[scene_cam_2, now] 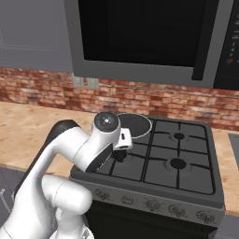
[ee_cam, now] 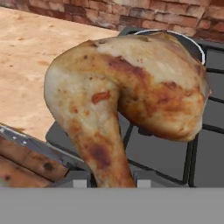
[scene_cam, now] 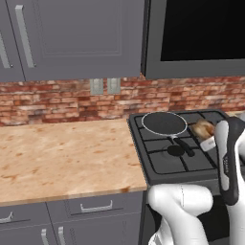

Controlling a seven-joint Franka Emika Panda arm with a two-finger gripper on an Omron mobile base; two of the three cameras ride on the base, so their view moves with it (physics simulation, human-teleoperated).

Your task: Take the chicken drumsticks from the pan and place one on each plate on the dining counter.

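Observation:
My gripper point(ee_cam: 111, 178) is shut on the thin bone end of a golden-brown chicken drumstick point(ee_cam: 131, 87), whose meaty end points away from the hand. From the left base the drumstick point(scene_cam: 203, 128) hangs above the stove's right side, just right of the pan point(scene_cam: 164, 123). The pan, dark with a silvery rim point(ee_cam: 192, 41) and a black handle point(scene_cam: 184, 146), sits on the back left burner, and its inside looks bare. From the right base the pan point(scene_cam_2: 137, 125) shows behind my wrist. The plates and the dining counter are out of view.
The black stove point(scene_cam_2: 177, 158) has grates around the pan. A wood-look worktop point(scene_cam: 62, 153) stretches to the left over grey cabinets. A brick wall point(scene_cam: 57, 100) runs behind, with a dark microwave point(scene_cam_2: 140, 32) overhead.

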